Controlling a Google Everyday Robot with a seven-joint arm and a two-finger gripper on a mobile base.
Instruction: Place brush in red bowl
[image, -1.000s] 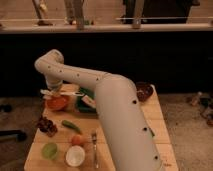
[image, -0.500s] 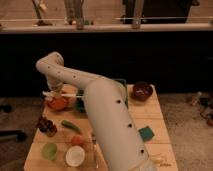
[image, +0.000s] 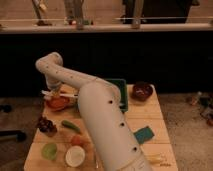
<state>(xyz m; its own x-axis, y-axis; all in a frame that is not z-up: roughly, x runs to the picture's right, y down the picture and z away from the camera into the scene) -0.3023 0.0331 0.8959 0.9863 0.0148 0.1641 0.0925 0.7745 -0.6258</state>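
Swinging left across the wooden table (image: 150, 112), the arm's big white forearm now hides less of the green tray (image: 121, 90) than it did half a second ago and uncovers the teal sponge (image: 144, 134), while the gripper (image: 54, 93) has stayed low, right above the red bowl (image: 58, 103). Just above the red bowl's far rim lies the brush (image: 61, 93), a slim white stick stretched level, one end jutting left of the wrist and the other pointing right toward the forearm; whether it rests on the rim or hangs clear of it cannot be told. The claw is still clenched on the brush and has not let go. Judging by its thin build, the brush is light and stiff, probably smooth plastic, so it may twist or slide in a pinch taken near one end; a grip at mid-handle, across the narrow width, looks safest. Being longer than the bowl is deep, it will likely lie slanted against the rim once let go. Right of the red bowl, beyond the tray, sits the dark maroon bowl (image: 142, 91). Nearer the camera than the red bowl are the dark grapes (image: 46, 125), a green pepper (image: 70, 126), a small white bowl (image: 75, 155) and a pale green piece (image: 49, 150).
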